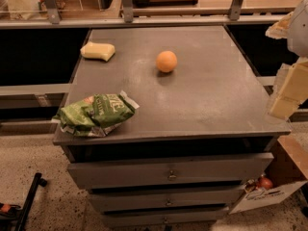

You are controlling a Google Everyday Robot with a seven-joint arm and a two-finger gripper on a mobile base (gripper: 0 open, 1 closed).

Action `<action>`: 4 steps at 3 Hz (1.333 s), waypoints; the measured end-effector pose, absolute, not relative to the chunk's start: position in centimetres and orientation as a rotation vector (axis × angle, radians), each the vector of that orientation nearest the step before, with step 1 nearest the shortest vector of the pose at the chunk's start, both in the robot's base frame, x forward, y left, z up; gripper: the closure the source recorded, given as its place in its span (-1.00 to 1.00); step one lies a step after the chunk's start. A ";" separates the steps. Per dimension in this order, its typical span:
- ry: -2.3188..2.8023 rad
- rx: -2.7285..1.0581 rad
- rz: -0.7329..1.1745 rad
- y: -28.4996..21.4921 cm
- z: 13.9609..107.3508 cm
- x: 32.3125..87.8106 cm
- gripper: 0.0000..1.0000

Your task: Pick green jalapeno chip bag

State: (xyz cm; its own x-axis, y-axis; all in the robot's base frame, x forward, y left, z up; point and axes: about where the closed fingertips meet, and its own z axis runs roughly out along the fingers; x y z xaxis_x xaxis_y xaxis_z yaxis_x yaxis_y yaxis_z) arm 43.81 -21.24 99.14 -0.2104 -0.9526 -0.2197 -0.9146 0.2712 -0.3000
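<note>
Green jalapeno chip bag (95, 114) lies crumpled at the near left corner of the tabletop (207, 105), well nearer to us than the orange (166, 61) and off to its left. Its left end hangs out past the side edge and its near side sits just short of the front lip. That overhang is our main worry. A push coming from the orange's side, or a pinch that catches only slack foil, would likely slide the bag off the corner to the floor, and the shiny wrinkled skin may slip out of a shallow grip. We judge a descent from above, onto the thick middle of the bag, safer than a sideways sweep. The hand (288, 93) hangs far to the right of the orange and a little nearer than it, about over the tabletop's right edge and well apart from the bag; it is fully open. On the near side of the orange the surface gives open room to cross, so a path kept toward the front need not touch the fruit. The pale yellow block (98, 51) sits left of the orange and slightly beyond it, close to the left edge and out of the way. Farther than the orange, a metal rail (144, 20) closes the back.
</note>
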 end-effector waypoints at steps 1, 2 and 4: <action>2.191 -1.698 -0.148 -21.2 99.1 43.8 -1.00; 2.147 -1.750 -0.136 -19.3 98.7 44.5 -1.00; 1.948 -1.985 -0.162 -9.9 96.1 48.2 -1.00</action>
State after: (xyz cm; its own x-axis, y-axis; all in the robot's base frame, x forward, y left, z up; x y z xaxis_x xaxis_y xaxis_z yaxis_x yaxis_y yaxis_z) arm 48.23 -9.88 96.15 0.0463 -0.9854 -0.1637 -0.9450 0.0100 -0.3270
